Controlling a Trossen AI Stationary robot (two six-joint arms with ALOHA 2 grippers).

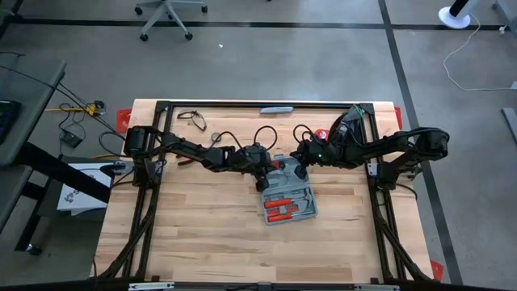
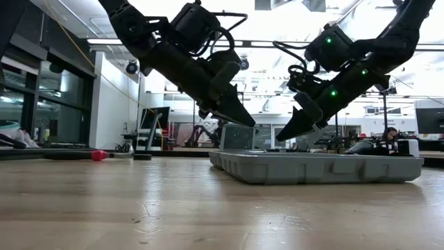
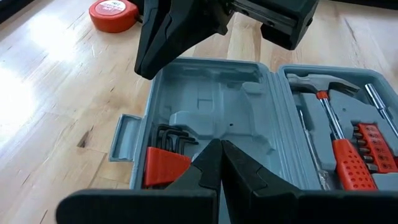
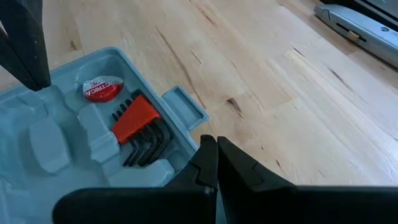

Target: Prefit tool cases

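The blue-grey tool case (image 1: 287, 200) lies open and flat on the table's middle. One half holds red-handled tools (image 3: 348, 158) and a hammer. The other half (image 3: 211, 118) holds black hex keys in a red holder (image 4: 138, 127) and a red roll (image 4: 102, 89). Its latch tab (image 4: 184, 104) sticks out of the half's edge. My left gripper (image 3: 222, 151) is shut and hovers over that half from the table's left. My right gripper (image 4: 215, 148) is shut and hovers over the same half's latch edge from the right. In the low view both tips (image 2: 248, 123) (image 2: 282, 137) stand above the case (image 2: 316, 168).
A slim grey-blue bar (image 1: 276, 108) lies by the far edge, also seen as the bar (image 4: 354, 25) in the right wrist view. A red round tape measure (image 3: 112, 14) sits on the wood beyond the case's far right corner. Dark wire loops (image 1: 191, 119) lie far left. Bare wood spreads toward the near edge.
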